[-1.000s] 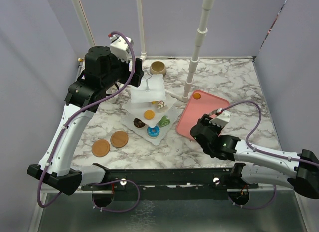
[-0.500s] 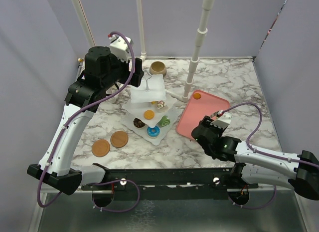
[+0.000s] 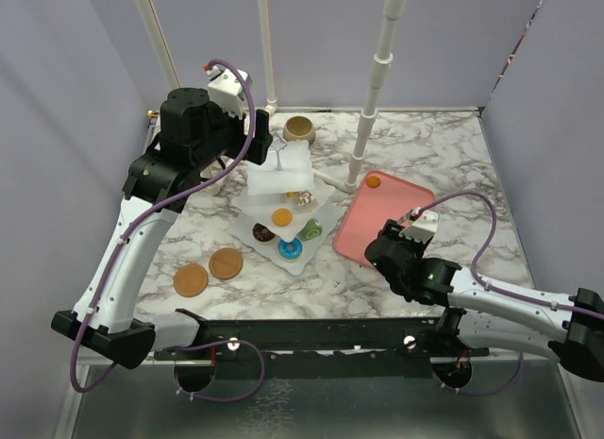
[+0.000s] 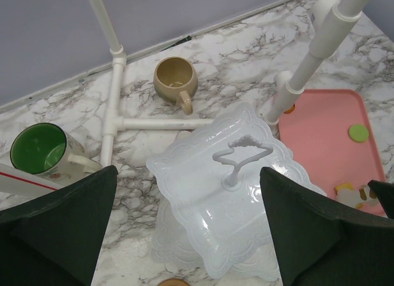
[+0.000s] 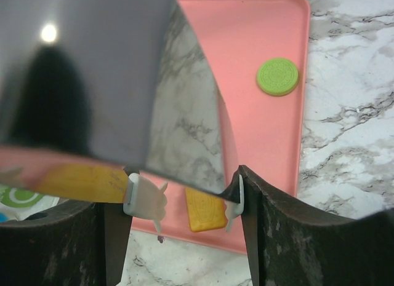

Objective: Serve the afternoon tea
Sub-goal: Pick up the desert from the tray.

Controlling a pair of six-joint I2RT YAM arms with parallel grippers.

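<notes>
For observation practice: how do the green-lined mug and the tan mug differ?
The green-lined mug is white outside and green inside; the tan mug is tan throughout. In the left wrist view the green-lined mug's handle points right, the tan mug's points toward the camera. Both stand upright on the table.

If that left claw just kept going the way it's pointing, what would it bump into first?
Probably the white three-tier stand: the looped handle on its top plate sits well right of centre between the fingers of the open left gripper. How far off it is, the pictures don't settle.
</notes>
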